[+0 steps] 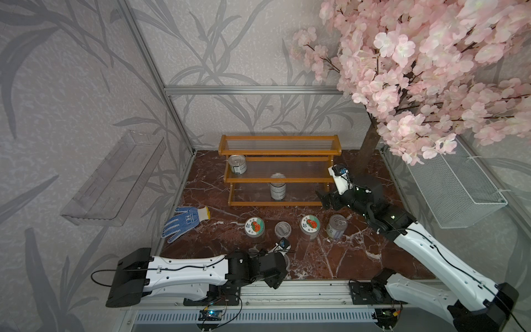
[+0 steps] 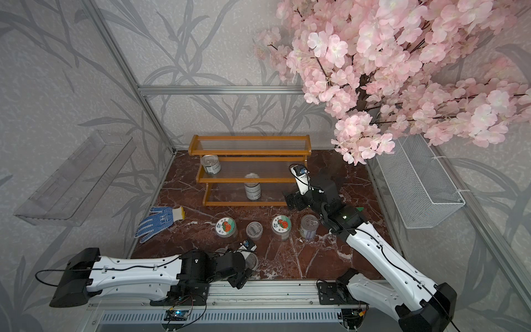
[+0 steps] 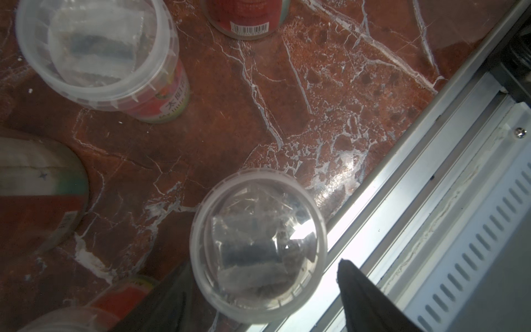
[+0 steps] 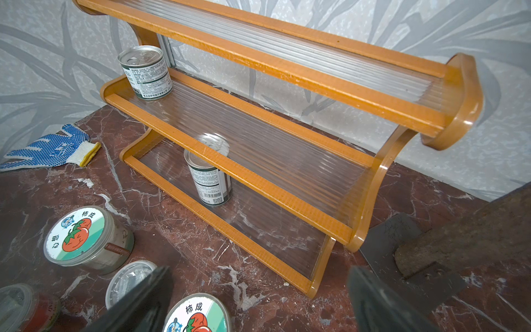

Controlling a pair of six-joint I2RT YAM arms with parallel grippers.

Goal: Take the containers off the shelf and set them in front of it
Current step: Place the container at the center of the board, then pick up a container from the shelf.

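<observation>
Both top views: shelf (image 1: 278, 153) is set at the back wall. Middle-tier tin (image 1: 237, 164) and bottom-tier tin (image 1: 277, 188) are on it. Two jars (image 1: 254, 225) (image 1: 310, 224), a small cup (image 1: 282, 229) and front tin (image 1: 336, 226) are stood on the marble table (image 1: 359, 253) before it.

Left wrist: left gripper (image 3: 264, 263) is spread around a clear cup (image 3: 258, 247) at the table's front edge. A gap is seen at one finger.

Right wrist: right gripper (image 4: 261, 270) is held wide and empty, facing the shelf.

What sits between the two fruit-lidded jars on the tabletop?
A clear plastic cup stands between one jar and the other jar; both top views show it.
</observation>
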